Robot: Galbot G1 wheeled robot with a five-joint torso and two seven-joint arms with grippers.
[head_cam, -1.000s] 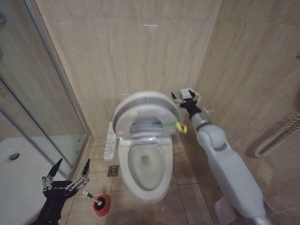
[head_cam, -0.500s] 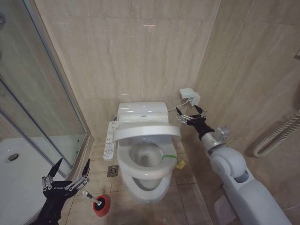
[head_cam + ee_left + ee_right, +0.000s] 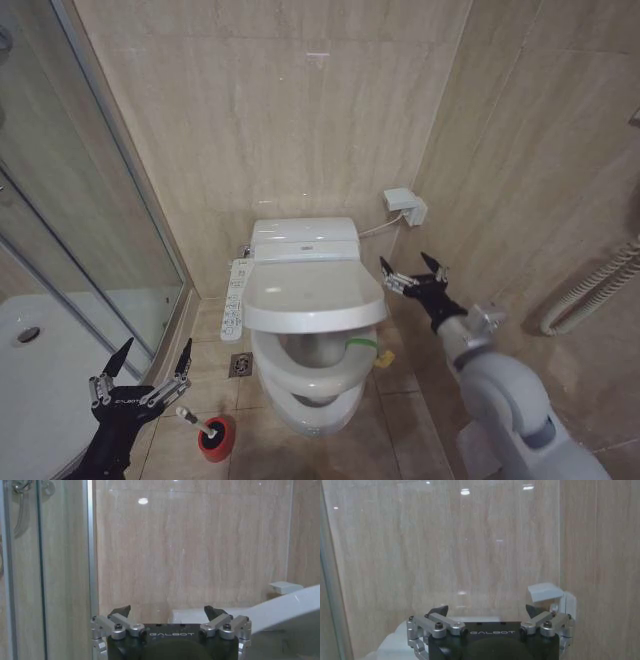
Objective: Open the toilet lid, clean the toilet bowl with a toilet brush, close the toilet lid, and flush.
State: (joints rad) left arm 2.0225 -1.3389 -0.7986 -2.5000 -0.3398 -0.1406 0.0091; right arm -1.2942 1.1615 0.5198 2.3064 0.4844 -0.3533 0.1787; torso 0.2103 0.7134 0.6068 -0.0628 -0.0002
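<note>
Now toilet lid tilted partway down over toilet bowl. Right gripper spread wide, empty, beside lid. Left gripper wide apart, empty, near toilet brush.

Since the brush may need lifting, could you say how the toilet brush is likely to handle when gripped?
The toilet brush looks light and stiff, with its thin white handle. It leans in the small red holder, so that cup may tip or drag along. The smooth stick could slip in a loose grip.
</note>
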